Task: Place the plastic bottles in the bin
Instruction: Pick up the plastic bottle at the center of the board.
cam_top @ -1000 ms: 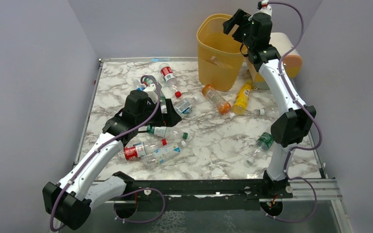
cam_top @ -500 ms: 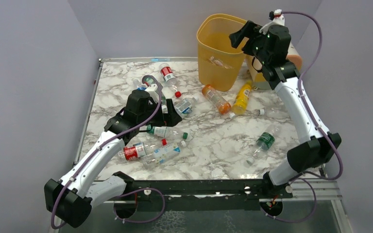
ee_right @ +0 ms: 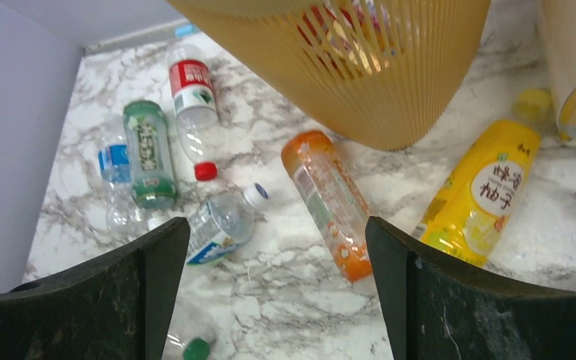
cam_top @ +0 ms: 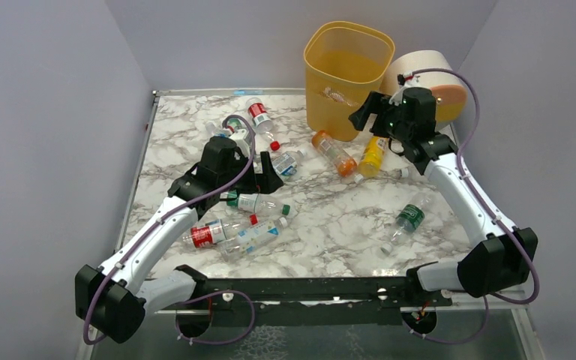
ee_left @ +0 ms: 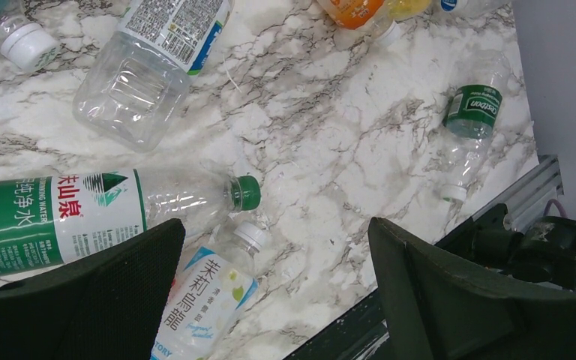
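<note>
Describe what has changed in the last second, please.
The right gripper came down from above the rim of the bin and toward the near side. It now hangs open and empty over the orange bottle and the yellow bottle. The left gripper barely shifted and stays open. Nothing else moved.

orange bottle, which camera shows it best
Right wrist: the orange bottle lies whole and close, near the bin. Top external shows it whole but small, beside the yellow bottle. Left wrist catches only one end at the frame's top edge.
</note>
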